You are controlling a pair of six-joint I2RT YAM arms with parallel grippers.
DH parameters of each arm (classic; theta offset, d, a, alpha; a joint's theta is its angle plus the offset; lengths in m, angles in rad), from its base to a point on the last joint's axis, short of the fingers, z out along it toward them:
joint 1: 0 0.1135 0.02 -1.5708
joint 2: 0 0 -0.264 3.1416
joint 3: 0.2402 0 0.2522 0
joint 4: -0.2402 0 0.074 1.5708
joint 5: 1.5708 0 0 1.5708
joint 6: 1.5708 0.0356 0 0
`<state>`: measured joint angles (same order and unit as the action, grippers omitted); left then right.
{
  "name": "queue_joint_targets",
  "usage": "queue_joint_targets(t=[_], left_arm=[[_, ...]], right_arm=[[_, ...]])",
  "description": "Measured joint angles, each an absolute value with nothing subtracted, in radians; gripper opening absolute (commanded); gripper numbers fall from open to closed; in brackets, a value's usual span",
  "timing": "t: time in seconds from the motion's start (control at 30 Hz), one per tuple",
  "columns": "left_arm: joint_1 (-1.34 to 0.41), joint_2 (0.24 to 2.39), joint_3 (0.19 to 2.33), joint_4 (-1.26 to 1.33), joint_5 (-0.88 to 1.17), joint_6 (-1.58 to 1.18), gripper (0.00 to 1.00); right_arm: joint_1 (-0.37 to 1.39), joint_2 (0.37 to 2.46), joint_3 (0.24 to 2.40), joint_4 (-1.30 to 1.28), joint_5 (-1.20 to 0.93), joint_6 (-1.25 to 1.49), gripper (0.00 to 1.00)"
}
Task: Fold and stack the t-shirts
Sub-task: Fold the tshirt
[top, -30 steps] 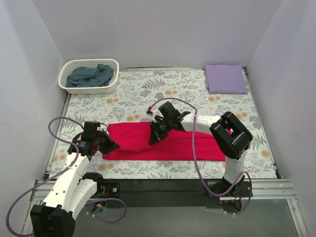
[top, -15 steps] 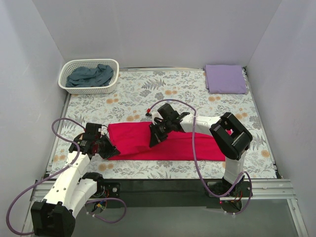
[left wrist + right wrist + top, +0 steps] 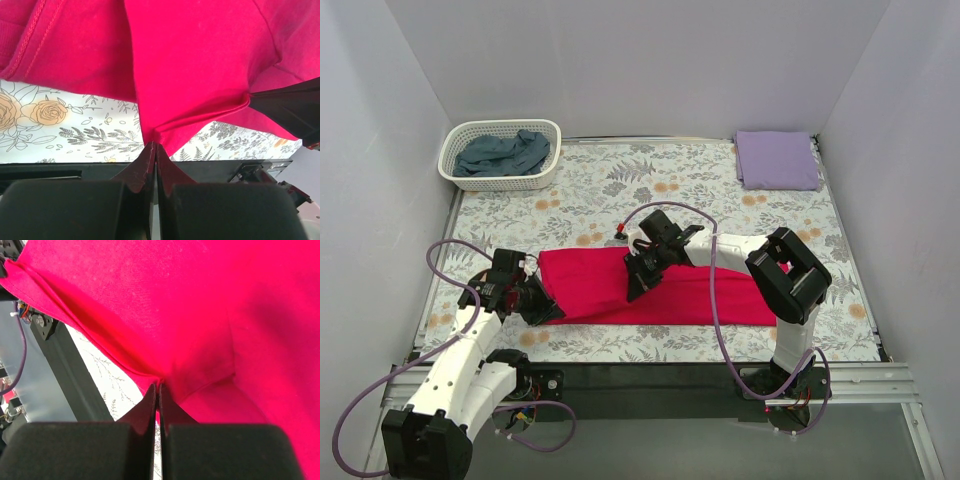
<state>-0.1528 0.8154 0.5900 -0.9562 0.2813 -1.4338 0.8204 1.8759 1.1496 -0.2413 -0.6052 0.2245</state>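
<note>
Crimson t-shirt lies stretched in a long band across the near middle of the floral-covered tabletop, running from 9 o'clock to 3 o'clock in the overhead view. The left end effector is clamped on the shirt's 9 o'clock end, its jaws together with a pinch of red cloth between them. The left wrist camera shows the fabric drawn into a point at the tips, with the rose-and-fern covering visible beneath it. The right end effector is clamped on the same shirt near its centre, where the cloth stands up in a ridge. Its wrist camera shows the jaws pressed together on a folded edge, red cloth filling most of the view. Both arms reach in from the 6 o'clock edge. A lavender t-shirt sits folded flat in the 1 o'clock corner. A blue-grey t-shirt lies crumpled inside a white basket in the 11 o'clock corner, well apart from the red one.
</note>
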Motion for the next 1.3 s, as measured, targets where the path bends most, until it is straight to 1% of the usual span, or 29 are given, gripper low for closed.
queue_joint_targets(t=[0.17, 0.27, 0.5, 0.8, 1.1, 1.3], left_arm=[[-0.155, 0.826, 0.593, -0.965, 0.278, -1.424, 0.06], [-0.155, 0.860, 0.609, -0.951, 0.257, -1.420, 0.04], [-0.155, 0.937, 0.630, -0.841, 0.171, -1.416, 0.00], [-0.155, 1.043, 0.625, -0.678, 0.146, -1.405, 0.00], [-0.155, 1.075, 0.582, -0.599, 0.105, -1.398, 0.00], [-0.155, 1.051, 0.554, -0.563, 0.070, -1.402, 0.00]], right_arm=[[0.820, 1.876, 1.152, -0.254, -0.605, 0.211, 0.03], [0.820, 1.876, 1.161, -0.263, -0.601, 0.212, 0.03], [0.820, 1.876, 1.174, -0.263, -0.557, 0.220, 0.03], [0.820, 1.876, 1.174, -0.254, -0.469, 0.250, 0.03], [0.820, 1.842, 1.148, -0.161, -0.389, 0.275, 0.05], [0.820, 1.792, 1.069, -0.076, -0.351, 0.289, 0.06]])
